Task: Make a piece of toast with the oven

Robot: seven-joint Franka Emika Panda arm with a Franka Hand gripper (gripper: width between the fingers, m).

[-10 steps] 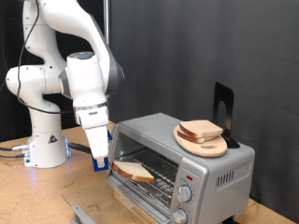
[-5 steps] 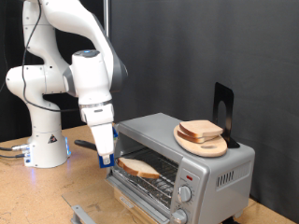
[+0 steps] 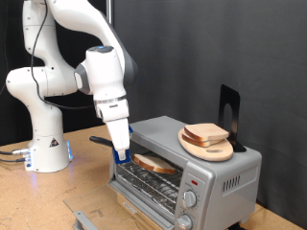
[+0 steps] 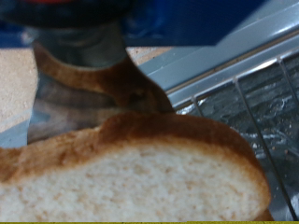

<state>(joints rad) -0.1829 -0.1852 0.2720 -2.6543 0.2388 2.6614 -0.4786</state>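
Observation:
My gripper hangs at the open mouth of the silver-grey oven and is shut on the blue grip of a spatula that carries the piece of toast. The slice lies nearly flat, reaching in over the oven's wire rack. In the wrist view the toast fills the lower half, pale crumb with a brown crust. The shiny metal spatula blade supports it from below, and the wire rack shows beyond. The oven door hangs open below the slice.
A round wooden board with other bread slices rests on the oven's roof, in front of a black stand. Two knobs sit on the oven's front. The arm's base stands at the exterior view's left on a wooden table.
The gripper has moved towards the exterior view's right with the slice, carrying it from over the open door into the oven's mouth above the rack.

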